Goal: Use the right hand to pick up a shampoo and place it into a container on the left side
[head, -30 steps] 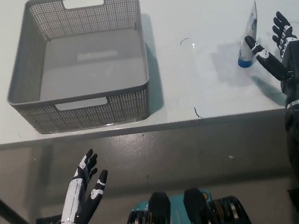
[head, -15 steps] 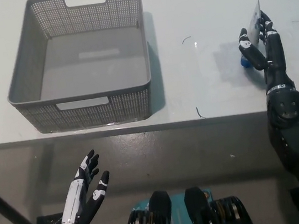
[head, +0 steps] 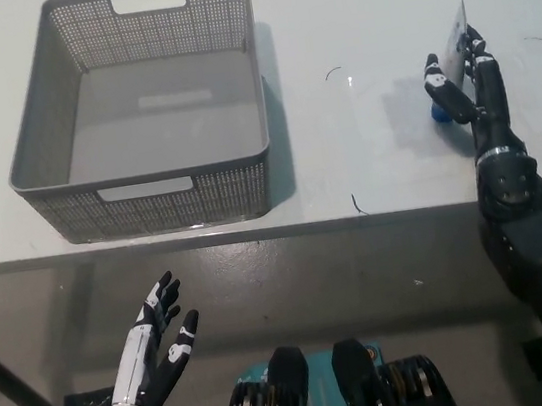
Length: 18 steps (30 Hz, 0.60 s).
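Black and open around its target, the right hand sat at the right side of the white table, thumb and fingers on either side of a single shampoo tube that stood roughly upright, blue cap down and flat crimped end pointing to the far edge. The hand covered the tube's lower half, thumb on its left face and the other fingers on its right, so the tube's long axis ran up through the palm; the grip was not yet closed on the tube, though whether the cap had left the table could not be told. One grey perforated basket, the only container in sight, lay well apart to the left on the same table, empty, with cut-out handles on its near and far walls. The coming move appeared to turn on that gap: the tube would have to travel leftward across the bare middle of the table and clear the basket's right wall before release. The white left hand rested with fingers spread below the table's near edge at lower left, holding nothing, nearer the basket than the working hand but taking no part. Count: one tube, one basket, two hands.
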Each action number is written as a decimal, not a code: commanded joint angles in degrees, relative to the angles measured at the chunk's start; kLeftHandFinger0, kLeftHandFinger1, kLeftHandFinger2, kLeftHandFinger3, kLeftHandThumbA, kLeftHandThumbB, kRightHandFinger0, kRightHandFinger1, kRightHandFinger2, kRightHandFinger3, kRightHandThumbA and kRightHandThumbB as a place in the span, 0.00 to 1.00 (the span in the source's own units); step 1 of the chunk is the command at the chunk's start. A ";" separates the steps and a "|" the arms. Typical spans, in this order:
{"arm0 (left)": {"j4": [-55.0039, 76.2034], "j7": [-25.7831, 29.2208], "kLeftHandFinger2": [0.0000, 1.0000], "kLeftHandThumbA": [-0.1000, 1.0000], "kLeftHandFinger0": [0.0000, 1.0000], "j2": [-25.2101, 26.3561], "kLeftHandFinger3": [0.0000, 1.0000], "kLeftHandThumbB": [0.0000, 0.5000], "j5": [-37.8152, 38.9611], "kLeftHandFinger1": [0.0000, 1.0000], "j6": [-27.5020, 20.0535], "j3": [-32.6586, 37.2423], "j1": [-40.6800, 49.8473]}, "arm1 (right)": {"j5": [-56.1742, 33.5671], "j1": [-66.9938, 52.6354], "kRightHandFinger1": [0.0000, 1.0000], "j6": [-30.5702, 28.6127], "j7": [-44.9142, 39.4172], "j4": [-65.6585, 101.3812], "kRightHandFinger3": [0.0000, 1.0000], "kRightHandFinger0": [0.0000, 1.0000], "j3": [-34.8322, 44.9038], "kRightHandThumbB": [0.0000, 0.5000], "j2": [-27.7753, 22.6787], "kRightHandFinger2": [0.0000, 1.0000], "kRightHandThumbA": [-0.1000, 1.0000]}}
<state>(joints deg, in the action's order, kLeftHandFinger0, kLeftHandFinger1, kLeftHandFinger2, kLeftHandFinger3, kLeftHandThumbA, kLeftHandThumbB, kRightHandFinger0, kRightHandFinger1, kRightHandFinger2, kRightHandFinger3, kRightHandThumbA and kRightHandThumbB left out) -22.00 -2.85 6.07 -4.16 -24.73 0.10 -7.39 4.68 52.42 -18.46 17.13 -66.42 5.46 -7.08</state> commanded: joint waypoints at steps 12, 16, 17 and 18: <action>0.67 -0.29 1.00 0.74 1.00 0.73 1.00 0.00 0.65 1.00 -2.04 -0.02 -1.73 | -2.06 8.52 1.00 -1.74 -1.82 -10.77 1.00 1.00 0.18 0.79 -1.98 1.00 0.51; 1.18 -0.13 1.00 0.74 1.00 0.66 1.00 0.00 0.38 1.00 -2.06 0.04 -1.58 | -6.28 9.45 0.35 -0.45 -1.25 -12.41 0.57 0.24 4.37 0.60 -1.53 0.46 0.17; 1.16 -0.14 1.00 0.74 1.00 0.65 1.00 0.00 0.41 1.00 -2.06 0.03 -1.58 | -6.41 9.54 0.38 -0.27 -1.01 -12.54 0.57 0.24 4.62 0.62 -1.51 0.54 0.16; 1.35 -0.18 1.00 0.74 1.00 0.66 1.00 0.01 0.49 1.00 -1.88 0.01 -1.52 | -5.60 9.72 0.10 0.02 0.79 -12.86 0.18 0.02 4.31 0.44 -1.49 0.27 0.01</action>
<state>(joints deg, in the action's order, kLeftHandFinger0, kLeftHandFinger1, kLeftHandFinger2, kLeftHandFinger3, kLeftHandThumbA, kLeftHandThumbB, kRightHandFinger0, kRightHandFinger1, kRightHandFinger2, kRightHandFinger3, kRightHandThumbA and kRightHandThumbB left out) -22.08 -3.07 6.08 -3.96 -24.75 0.09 -7.59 1.50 57.40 -18.44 15.98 -78.76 8.71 -7.88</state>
